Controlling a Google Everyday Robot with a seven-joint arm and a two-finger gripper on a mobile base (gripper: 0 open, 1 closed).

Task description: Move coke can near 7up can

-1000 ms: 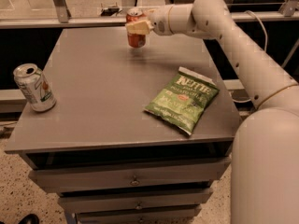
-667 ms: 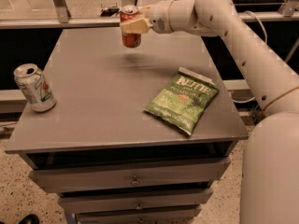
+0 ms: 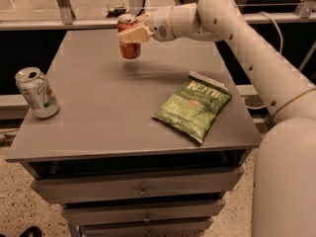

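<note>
Camera view: the gripper (image 3: 132, 34) is clamped around the upright coke can (image 3: 130, 51), held above the table (image 3: 108, 117) near its far edge; the 7up can (image 3: 37, 94) stands at the left edge, so the carry probably runs left and frontward.

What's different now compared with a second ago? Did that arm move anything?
The gripper, shut on the small red-orange soda can, has carried it leftward above the grey table, toward the silver-white soda can with green lettering. Nothing was released. That can and the green chip bag stayed put.
</note>
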